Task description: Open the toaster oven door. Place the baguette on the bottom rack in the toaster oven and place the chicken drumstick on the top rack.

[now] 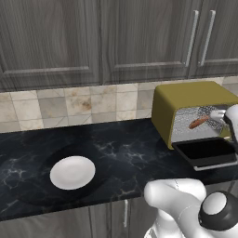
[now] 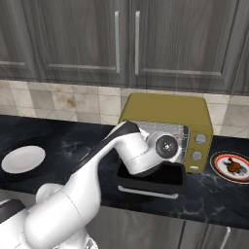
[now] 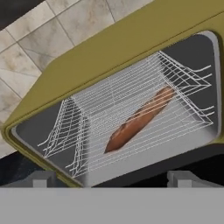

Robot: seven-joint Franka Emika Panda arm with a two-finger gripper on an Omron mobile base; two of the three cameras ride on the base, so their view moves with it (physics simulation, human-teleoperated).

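The mustard-yellow toaster oven stands on the counter with the toaster oven door folded down flat. Inside, the slim brown baguette lies slantwise on a silvery wire rack; it looks like the bottom rack, with the top rack's mesh above it. My gripper is open just in front of the oven mouth, holding nothing. The chicken drumstick rests on a patterned plate right of the oven.
An empty white plate sits on the black marble counter to the left. Grey wall cabinets hang above a tiled backsplash. My arm crosses in front of the oven.
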